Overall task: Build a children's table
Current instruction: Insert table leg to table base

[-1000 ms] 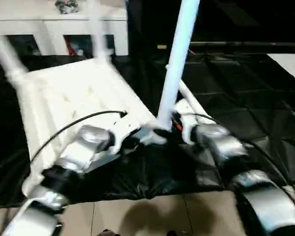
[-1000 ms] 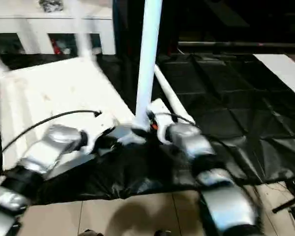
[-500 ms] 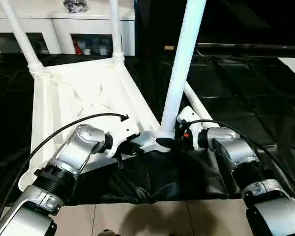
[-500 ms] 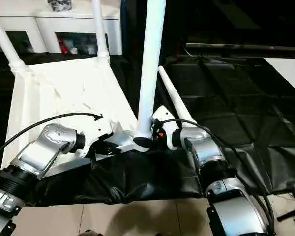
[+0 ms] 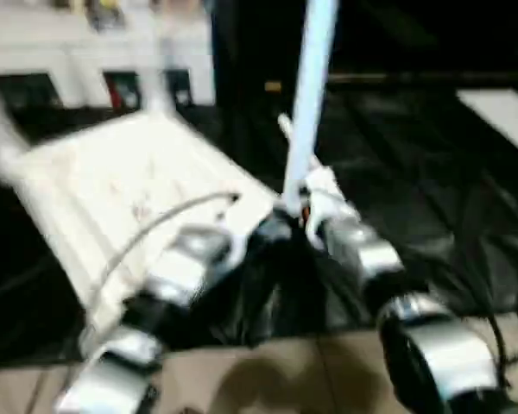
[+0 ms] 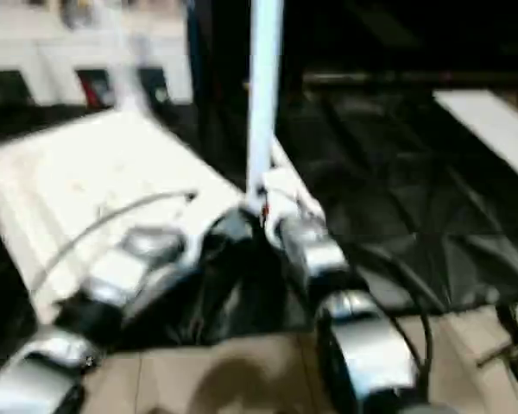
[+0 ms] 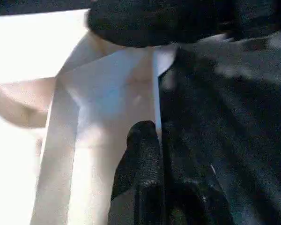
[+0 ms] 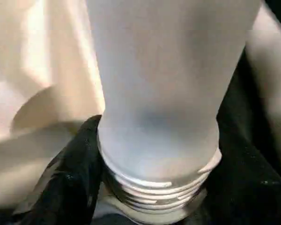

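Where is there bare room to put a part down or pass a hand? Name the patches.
Free: the black cover right of the upright leg, out to the white strip; the tabletop underside beyond the left arm. Crowded: the near corner, where the left gripper and right gripper meet the leg.

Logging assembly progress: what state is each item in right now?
tabletop: upside down on the black-covered table, ribbed underside up.
upright leg: standing at the tabletop's near corner, threaded end showing.
spare leg: lying on the black cover behind the upright leg.
left gripper: shut on the tabletop's edge.
right gripper: closed around the upright leg's base.
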`<state>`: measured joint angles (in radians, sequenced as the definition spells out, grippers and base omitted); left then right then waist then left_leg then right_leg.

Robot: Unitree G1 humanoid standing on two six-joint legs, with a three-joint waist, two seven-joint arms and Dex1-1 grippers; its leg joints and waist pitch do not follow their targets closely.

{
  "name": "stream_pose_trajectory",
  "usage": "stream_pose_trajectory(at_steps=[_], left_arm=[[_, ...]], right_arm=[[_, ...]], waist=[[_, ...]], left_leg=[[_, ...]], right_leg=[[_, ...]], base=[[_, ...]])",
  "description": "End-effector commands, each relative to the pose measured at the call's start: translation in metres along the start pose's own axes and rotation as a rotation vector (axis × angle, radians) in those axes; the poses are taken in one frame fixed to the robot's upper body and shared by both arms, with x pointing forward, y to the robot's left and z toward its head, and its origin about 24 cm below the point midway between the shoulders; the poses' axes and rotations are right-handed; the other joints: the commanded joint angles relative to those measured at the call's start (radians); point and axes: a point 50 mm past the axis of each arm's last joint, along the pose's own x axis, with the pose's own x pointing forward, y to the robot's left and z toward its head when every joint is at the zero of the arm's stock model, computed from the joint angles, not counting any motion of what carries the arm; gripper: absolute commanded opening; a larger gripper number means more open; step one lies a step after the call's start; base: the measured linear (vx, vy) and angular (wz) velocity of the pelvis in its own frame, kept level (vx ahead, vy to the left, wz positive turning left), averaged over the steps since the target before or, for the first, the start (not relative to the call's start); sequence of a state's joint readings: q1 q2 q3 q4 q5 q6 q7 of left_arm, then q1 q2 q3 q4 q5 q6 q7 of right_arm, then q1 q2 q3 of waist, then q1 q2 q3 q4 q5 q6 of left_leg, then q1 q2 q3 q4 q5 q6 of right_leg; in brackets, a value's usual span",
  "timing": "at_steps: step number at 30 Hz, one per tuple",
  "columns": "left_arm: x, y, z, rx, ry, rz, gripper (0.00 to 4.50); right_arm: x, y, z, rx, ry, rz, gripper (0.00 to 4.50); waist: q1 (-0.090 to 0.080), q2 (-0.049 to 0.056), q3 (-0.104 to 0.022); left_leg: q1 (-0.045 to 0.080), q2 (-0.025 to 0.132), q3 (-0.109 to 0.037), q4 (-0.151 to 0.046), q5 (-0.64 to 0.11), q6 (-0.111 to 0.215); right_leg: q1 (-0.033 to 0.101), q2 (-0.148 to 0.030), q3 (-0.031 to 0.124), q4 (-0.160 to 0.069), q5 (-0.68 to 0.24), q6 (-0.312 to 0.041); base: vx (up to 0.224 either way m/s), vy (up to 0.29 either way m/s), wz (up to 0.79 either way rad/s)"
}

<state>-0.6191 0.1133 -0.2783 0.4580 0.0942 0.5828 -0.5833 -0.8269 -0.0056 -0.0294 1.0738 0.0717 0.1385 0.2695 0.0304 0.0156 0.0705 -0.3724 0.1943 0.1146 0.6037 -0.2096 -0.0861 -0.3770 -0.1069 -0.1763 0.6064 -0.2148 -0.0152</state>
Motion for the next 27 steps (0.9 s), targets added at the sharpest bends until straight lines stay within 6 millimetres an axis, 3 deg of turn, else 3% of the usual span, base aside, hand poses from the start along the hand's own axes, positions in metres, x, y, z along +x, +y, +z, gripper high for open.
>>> stream_pose_trajectory(at_steps=[1,3,4,7,10,15,20,22,24,27], left_arm=[[0.001,-0.002,0.024,0.047,-0.076,-0.001,0.00],[-0.002,0.003,0.024,0.052,-0.078,0.019,0.00],[-0.003,0.006,0.024,0.069,-0.082,0.021,0.00],[-0.004,0.008,0.022,0.102,-0.090,0.020,0.00],[-0.006,0.010,0.019,0.127,-0.081,0.019,0.00],[-0.012,0.020,0.008,0.160,-0.050,0.013,0.00],[-0.015,0.027,0.005,0.174,-0.038,0.017,0.00],[-0.016,0.029,0.006,0.177,-0.039,0.018,0.00],[-0.016,0.030,0.006,0.180,-0.040,0.016,0.00],[-0.015,0.030,0.007,0.185,-0.045,0.013,0.00]], right_arm=[[0.001,0.017,-0.041,0.052,0.161,0.038,2.77],[0.002,0.020,-0.041,0.037,0.159,0.049,2.77],[0.002,0.021,-0.041,0.033,0.159,0.051,2.77],[0.002,0.020,-0.040,0.026,0.151,0.043,2.77],[0.003,0.017,-0.033,0.030,0.107,0.039,2.77],[0.000,0.007,-0.003,0.061,-0.047,0.119,2.77],[-0.005,-0.005,0.011,0.058,-0.115,0.159,2.77],[-0.007,-0.010,0.013,0.044,-0.121,0.183,2.77],[-0.008,-0.011,0.012,0.031,-0.118,0.187,2.77],[-0.009,-0.013,0.010,0.009,-0.107,0.199,2.77]], waist=[[-0.007,0.010,-0.060],[-0.005,0.001,-0.053],[-0.006,-0.002,-0.051],[-0.007,0.008,-0.052],[-0.005,0.010,-0.055],[-0.004,0.005,-0.060],[0.003,0.010,-0.073],[0.006,0.010,-0.086],[0.010,0.011,-0.091],[0.013,0.010,-0.092]], left_leg=[[-0.001,0.037,-0.007,-0.085,-0.349,-0.017],[0.008,0.031,0.005,-0.082,-0.355,-0.003],[0.005,0.030,0.006,-0.084,-0.354,0.001],[0.005,0.034,0.002,-0.089,-0.376,-0.006],[0.010,0.036,0.006,-0.091,-0.363,-0.003],[0.006,0.039,0.016,-0.092,-0.326,0.012],[0.007,0.043,0.031,-0.085,-0.197,0.040],[0.000,0.045,0.037,-0.075,-0.076,0.068],[-0.001,0.042,0.043,-0.067,-0.011,0.099],[-0.002,0.042,0.046,-0.064,0.003,0.133]], right_leg=[[0.037,-0.064,0.066,-0.113,-0.442,-0.087],[0.029,-0.069,0.070,-0.118,-0.449,-0.120],[0.031,-0.069,0.070,-0.120,-0.483,-0.114],[0.032,-0.072,0.071,-0.122,-0.501,-0.097],[0.028,-0.071,0.078,-0.117,-0.443,-0.118],[0.032,-0.070,0.088,-0.108,-0.403,-0.144],[0.032,-0.063,0.099,-0.085,-0.227,-0.215],[0.040,-0.061,0.100,-0.059,-0.056,-0.252],[0.039,-0.055,0.100,-0.046,0.062,-0.283],[0.040,-0.055,0.100,-0.042,0.099,-0.304]], base=[[0.000,0.000,0.00],[0.000,0.000,0.00],[0.000,0.000,0.00],[0.000,0.000,0.00],[0.000,0.000,0.00],[0.000,0.000,0.00],[0.026,-0.006,0.01],[0.027,-0.006,0.00],[0.000,0.000,0.00],[0.000,0.000,0.00]])
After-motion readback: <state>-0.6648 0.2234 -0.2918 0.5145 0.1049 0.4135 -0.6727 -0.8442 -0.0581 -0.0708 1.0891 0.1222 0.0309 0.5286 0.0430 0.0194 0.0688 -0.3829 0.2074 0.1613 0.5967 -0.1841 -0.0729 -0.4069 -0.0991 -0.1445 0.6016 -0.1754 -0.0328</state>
